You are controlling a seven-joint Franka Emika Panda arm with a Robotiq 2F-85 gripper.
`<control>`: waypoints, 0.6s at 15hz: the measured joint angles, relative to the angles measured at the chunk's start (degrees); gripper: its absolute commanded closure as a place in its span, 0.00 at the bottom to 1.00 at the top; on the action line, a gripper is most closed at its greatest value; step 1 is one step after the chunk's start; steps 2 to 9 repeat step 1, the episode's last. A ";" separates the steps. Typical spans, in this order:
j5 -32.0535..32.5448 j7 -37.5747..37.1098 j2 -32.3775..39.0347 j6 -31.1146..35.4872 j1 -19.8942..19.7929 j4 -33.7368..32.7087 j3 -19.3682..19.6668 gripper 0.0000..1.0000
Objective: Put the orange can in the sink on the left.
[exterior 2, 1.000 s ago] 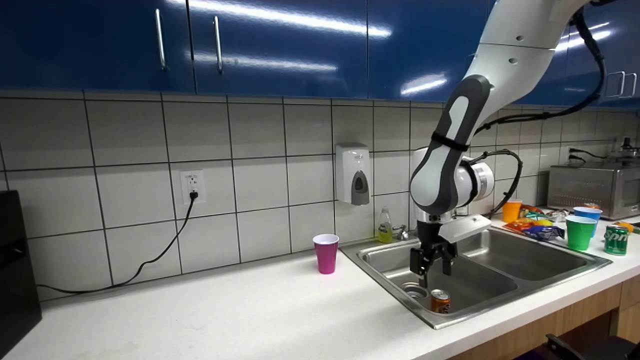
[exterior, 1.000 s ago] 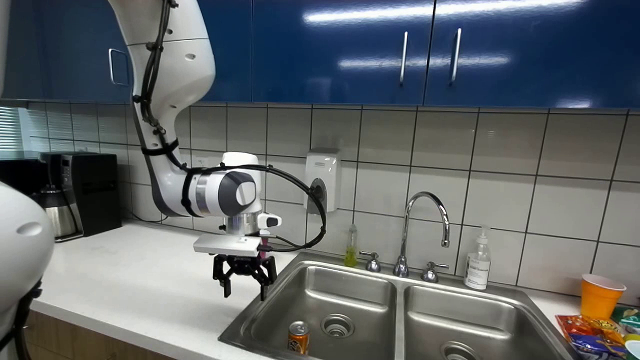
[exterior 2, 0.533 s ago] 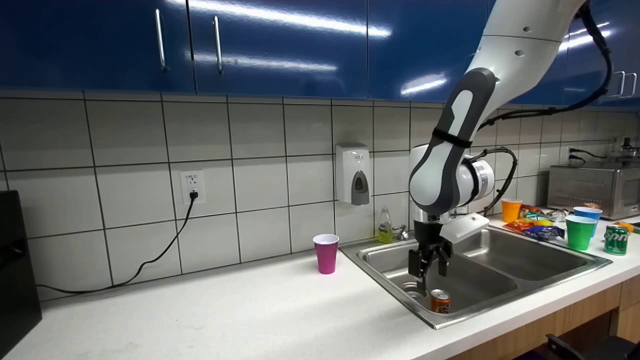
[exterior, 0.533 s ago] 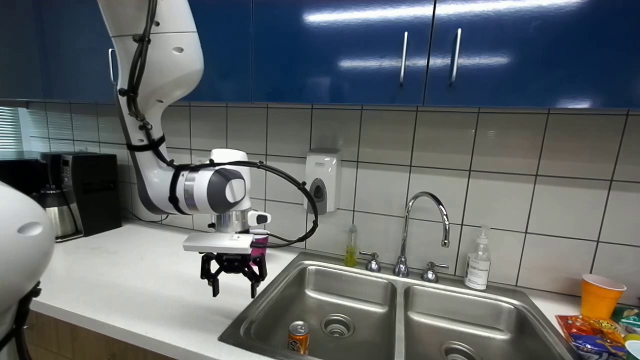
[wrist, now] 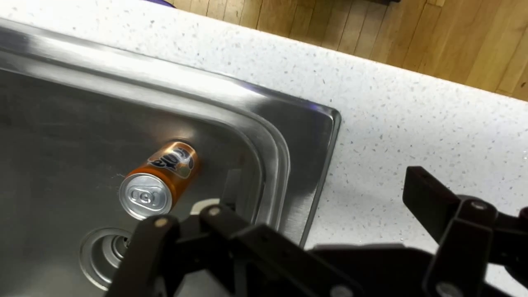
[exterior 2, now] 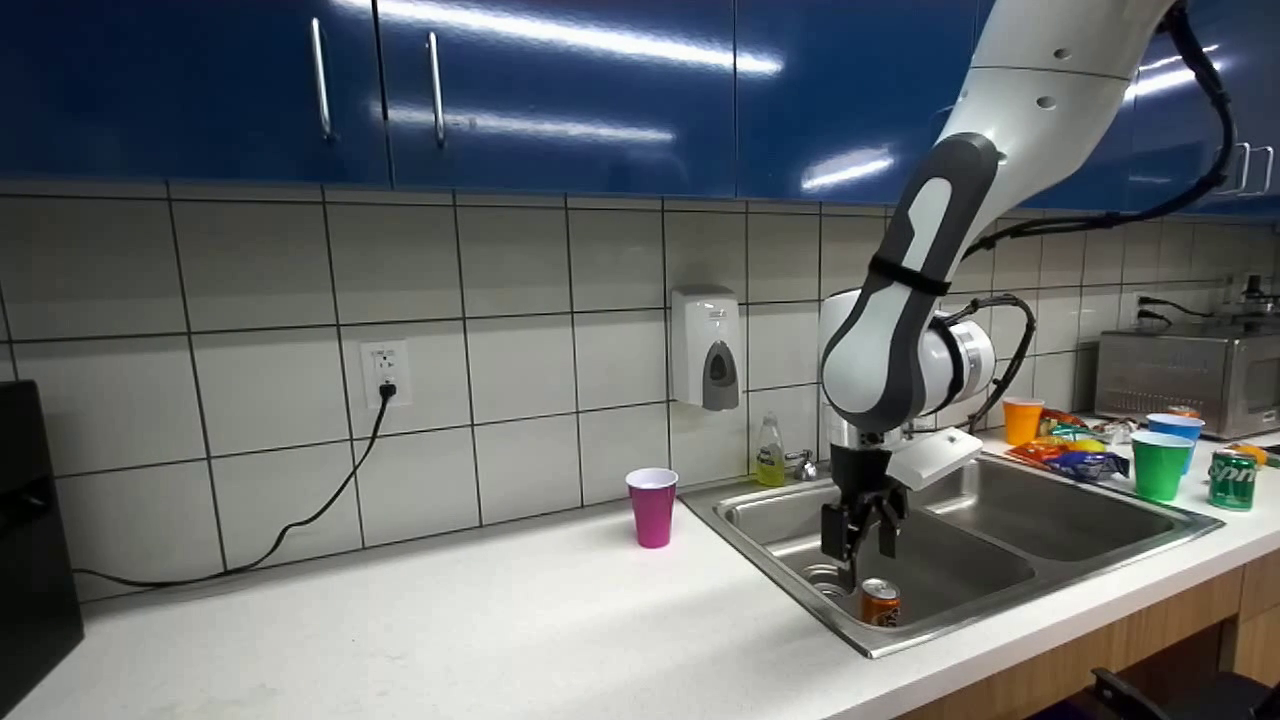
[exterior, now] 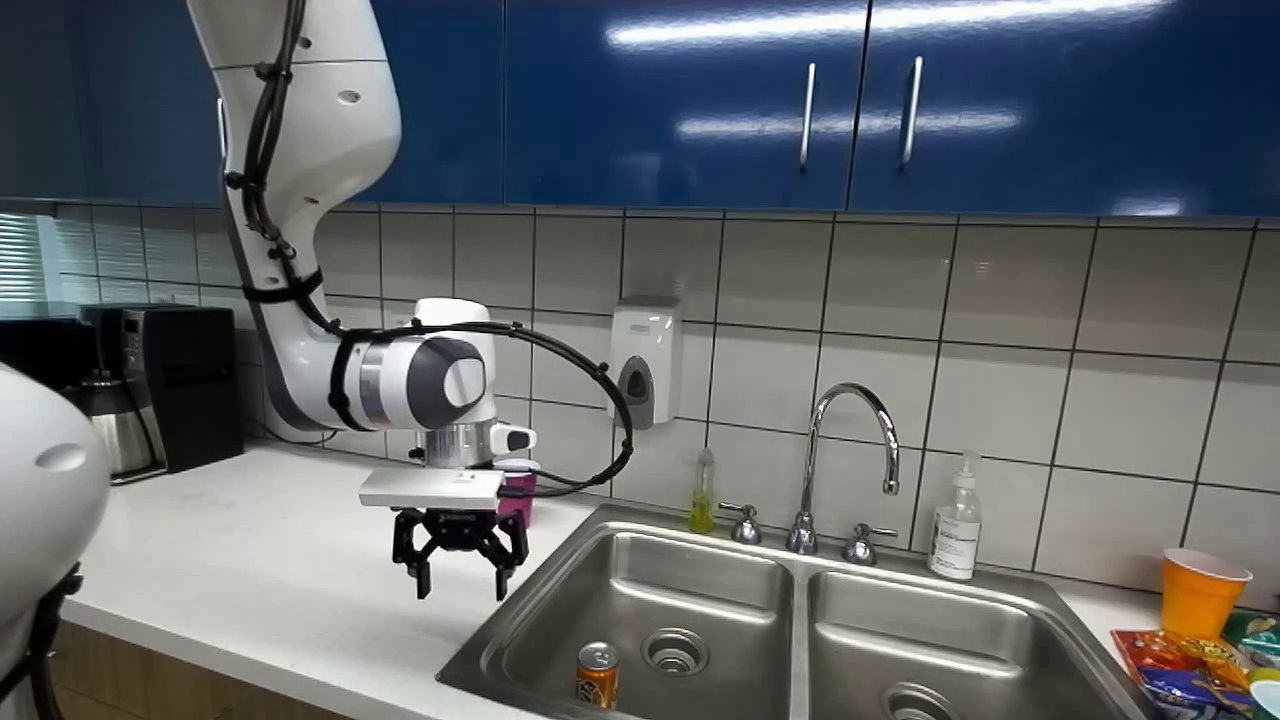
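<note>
1. One sink [exterior: 800, 640], smooth grey metal; each of its two round-cornered basins [exterior: 920, 640] has a circular drain [exterior: 675, 652].
2. One orange can [exterior: 597, 680], a shiny cylinder with a silver top, upright inside the sink, in the left basin [exterior: 735, 650] in both exterior views.
3. One black gripper [exterior: 463, 587], above and near the sink's left rim, its two jaws spread apart.
4. Four tapered cups: a magenta cup [exterior 2: 652, 512] left of the sink; an orange cup [exterior 2: 1022, 424], a blue cup [exterior 2: 1182, 430] and a green cup [exterior 2: 1157, 470] to its right.
5. One green can [exterior 2: 1232, 482], right of the sink.
6. Two see-through bottles at the sink's back edge: one slim bottle [exterior: 702, 498], one pump bottle [exterior: 955, 532].
7. One white, speckled counter [exterior: 280, 560] around the sink.
</note>
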State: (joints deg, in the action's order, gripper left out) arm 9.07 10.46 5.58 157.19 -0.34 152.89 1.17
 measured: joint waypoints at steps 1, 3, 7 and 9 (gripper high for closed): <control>0.00 0.00 0.03 0.00 0.00 0.00 0.00 0.00; 0.00 0.00 0.03 0.00 0.00 0.00 0.00 0.00; 0.00 0.00 0.03 0.00 0.00 0.00 0.00 0.00; 0.00 0.00 0.03 0.00 0.00 0.00 0.00 0.00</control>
